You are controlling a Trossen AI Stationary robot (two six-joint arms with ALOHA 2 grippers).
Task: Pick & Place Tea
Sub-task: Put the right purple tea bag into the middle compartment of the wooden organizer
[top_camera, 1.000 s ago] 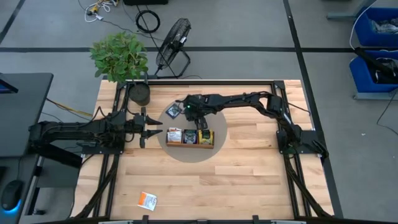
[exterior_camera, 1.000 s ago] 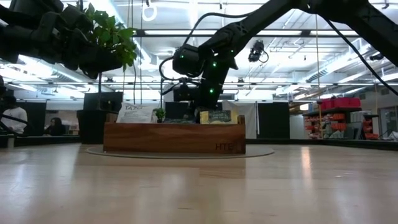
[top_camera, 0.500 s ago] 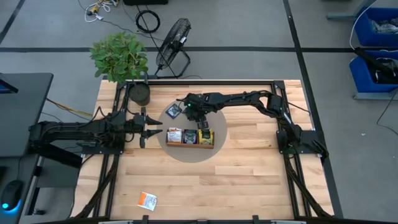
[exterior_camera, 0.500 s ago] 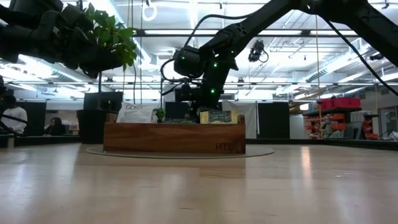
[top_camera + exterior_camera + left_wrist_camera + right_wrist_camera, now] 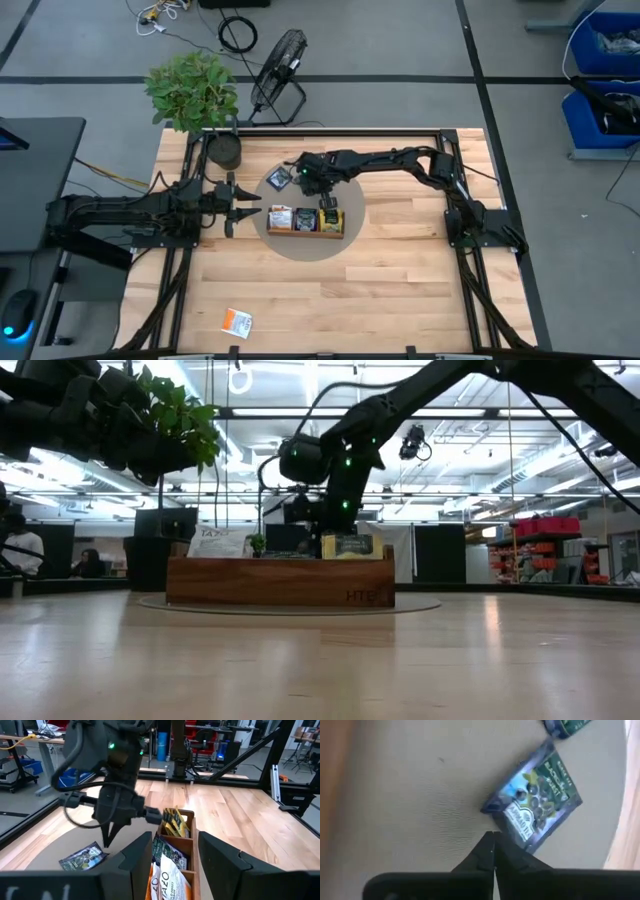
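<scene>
Both robot arms are looking black all over, made of chunky boxy parts joined by round joints. The right arm (image 5: pixel 390 160) is showing small green lights glowing near its wrist, and a thin black cable is looping beside it. The left arm (image 5: pixel 130 215) is ending in two flat, dark, pointed fingers (image 5: pixel 135 857).

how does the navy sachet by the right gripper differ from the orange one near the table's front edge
The navy sachet is dark with a green picture; the orange sachet is orange and white. The navy sachet lies on the round grey mat behind the tray, close to the shut right gripper; the orange sachet lies alone on bare wood, far from both grippers. Both lie flat, outside the tray, and look alike in size.
</scene>
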